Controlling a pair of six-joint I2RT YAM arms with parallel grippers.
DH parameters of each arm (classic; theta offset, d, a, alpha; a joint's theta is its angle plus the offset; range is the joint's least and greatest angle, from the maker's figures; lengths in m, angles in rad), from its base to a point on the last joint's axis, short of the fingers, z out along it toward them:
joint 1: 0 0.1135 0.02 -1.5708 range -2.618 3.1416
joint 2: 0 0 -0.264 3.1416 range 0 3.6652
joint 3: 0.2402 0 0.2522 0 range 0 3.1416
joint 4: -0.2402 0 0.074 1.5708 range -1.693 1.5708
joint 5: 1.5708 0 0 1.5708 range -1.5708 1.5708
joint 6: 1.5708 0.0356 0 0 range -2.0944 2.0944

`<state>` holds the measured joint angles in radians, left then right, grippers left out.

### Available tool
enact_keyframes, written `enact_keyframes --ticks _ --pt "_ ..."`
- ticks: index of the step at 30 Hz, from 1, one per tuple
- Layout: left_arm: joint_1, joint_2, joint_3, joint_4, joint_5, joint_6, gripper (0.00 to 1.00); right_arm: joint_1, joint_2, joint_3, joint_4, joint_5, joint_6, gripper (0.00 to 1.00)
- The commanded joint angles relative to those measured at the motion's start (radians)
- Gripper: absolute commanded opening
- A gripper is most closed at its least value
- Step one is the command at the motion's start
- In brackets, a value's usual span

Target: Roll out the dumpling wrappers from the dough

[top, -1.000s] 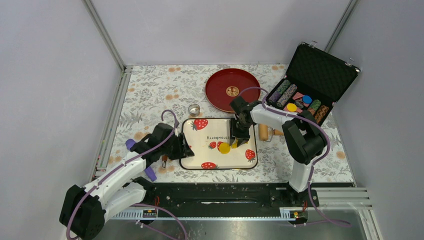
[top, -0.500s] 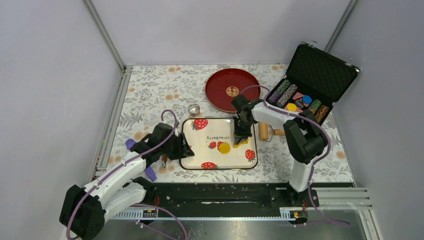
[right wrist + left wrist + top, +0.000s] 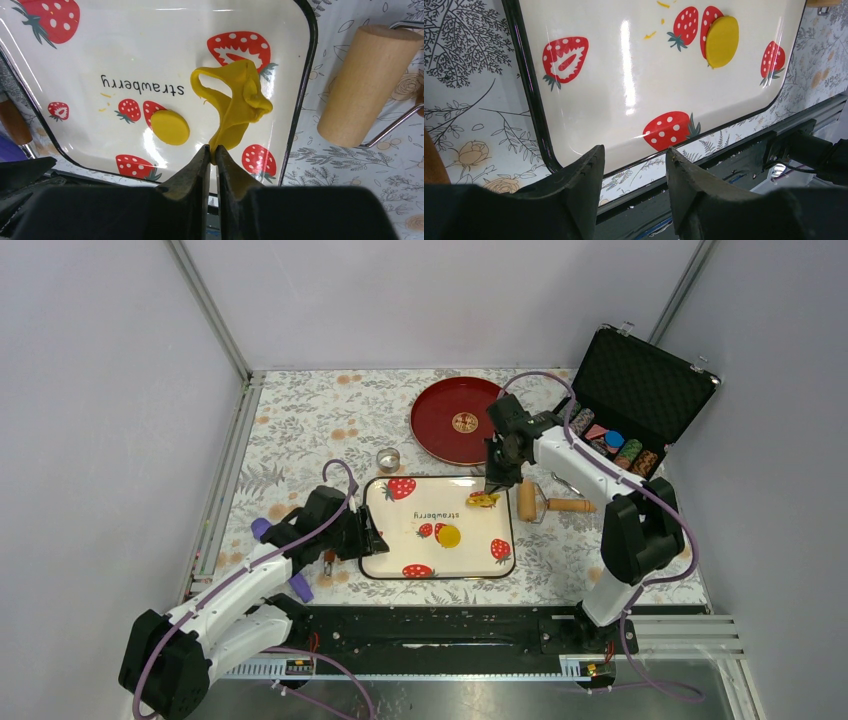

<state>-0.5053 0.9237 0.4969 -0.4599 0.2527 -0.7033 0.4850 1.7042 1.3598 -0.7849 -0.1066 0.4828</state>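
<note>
Right end effector (image 3: 212, 148) is pinching leftover dough (image 3: 239, 102) above the tray (image 3: 302, 75). Left end effector (image 3: 634, 154) is hovering spread. One wrapper (image 3: 170, 127) is lying cut, and re-rolling is probably remaining.

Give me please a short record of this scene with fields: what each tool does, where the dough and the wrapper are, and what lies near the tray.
right tool: shut on the dough, a ragged strip that appears lifted over the tray
left tool: jaws apart at the tray's left edge; contact cannot be told
wrapper: one round piece, flat on the tray
rolling pin: on the table, right of the tray
ring cutter: on the table, beyond the tray's far left corner
</note>
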Motion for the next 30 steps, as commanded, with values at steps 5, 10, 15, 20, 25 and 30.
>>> enact_keyframes --ticks 5,10,15,20,25,30 --pt "0.005 -0.011 -0.006 0.034 0.002 0.012 0.48 -0.002 0.086 -0.004 -0.014 0.052 -0.074 0.2" --pt "0.005 -0.016 0.0 0.028 0.002 0.007 0.48 -0.003 0.135 -0.078 0.03 0.053 -0.12 0.24" --pt "0.006 -0.048 0.022 0.001 -0.013 -0.002 0.49 -0.005 0.121 -0.125 0.036 0.079 -0.138 0.41" --pt "0.005 -0.061 0.095 -0.082 -0.075 0.018 0.5 -0.009 0.018 -0.162 0.034 0.062 -0.129 0.59" --pt "0.008 -0.001 0.205 -0.255 -0.233 0.054 0.52 -0.02 -0.079 -0.209 0.035 0.019 -0.109 0.69" --pt "0.034 0.085 0.284 -0.364 -0.388 0.057 0.61 -0.041 -0.152 -0.275 0.055 -0.029 -0.098 0.73"
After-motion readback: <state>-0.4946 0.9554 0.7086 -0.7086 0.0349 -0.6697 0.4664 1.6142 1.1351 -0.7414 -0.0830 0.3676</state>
